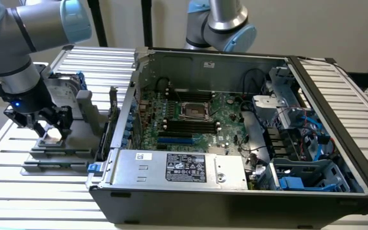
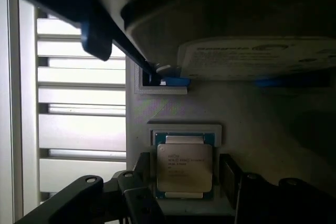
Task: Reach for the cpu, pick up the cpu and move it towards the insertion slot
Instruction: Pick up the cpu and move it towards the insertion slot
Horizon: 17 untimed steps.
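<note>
Straddling the cpu (image 2: 185,167), the gripper (image 2: 185,183) hangs directly above, jaws apart. The insertion slot (image 1: 195,110) lies toward the exterior view's right.

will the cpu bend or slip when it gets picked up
Probably stiff: the cpu is a flat square chip with a metal lid, so it shouldn't flex. Its smooth lid and thin edges may slip in a pinch. Lying flat in its holder, it is unlikely to roll or tip.

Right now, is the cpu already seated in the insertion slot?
No, the cpu lies in a grey holder beneath the claw, well apart from the insertion slot.
</note>
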Available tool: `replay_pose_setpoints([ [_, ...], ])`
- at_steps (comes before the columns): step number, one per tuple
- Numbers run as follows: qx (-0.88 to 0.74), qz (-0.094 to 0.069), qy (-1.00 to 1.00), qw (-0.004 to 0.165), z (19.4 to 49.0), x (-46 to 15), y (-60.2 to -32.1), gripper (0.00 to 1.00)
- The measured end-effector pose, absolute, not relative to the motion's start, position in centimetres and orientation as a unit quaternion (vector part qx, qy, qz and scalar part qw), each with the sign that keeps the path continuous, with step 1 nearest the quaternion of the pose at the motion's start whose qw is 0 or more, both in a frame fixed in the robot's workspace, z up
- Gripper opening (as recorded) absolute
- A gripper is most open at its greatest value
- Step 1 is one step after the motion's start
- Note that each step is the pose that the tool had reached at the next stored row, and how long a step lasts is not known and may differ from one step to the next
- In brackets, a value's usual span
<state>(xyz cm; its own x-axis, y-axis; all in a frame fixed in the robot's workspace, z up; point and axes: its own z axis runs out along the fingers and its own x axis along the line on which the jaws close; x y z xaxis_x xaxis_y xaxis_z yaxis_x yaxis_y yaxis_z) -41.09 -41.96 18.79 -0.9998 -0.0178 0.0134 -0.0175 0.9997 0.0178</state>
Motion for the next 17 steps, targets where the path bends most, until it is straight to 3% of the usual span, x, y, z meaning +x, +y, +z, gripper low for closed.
replay_pose_setpoints([
  [8, 0.009, -0.009, -1.0, 0.007, 18.71, -41.09, -41.91, 0.62],
  [9, 0.009, -0.009, -1.0, 0.007, 18.7, -41.09, -41.91, 0.55],
  [17, 0.009, -0.009, -1.0, 0.007, 18.75, -41.08, -41.89, 0.54],
])
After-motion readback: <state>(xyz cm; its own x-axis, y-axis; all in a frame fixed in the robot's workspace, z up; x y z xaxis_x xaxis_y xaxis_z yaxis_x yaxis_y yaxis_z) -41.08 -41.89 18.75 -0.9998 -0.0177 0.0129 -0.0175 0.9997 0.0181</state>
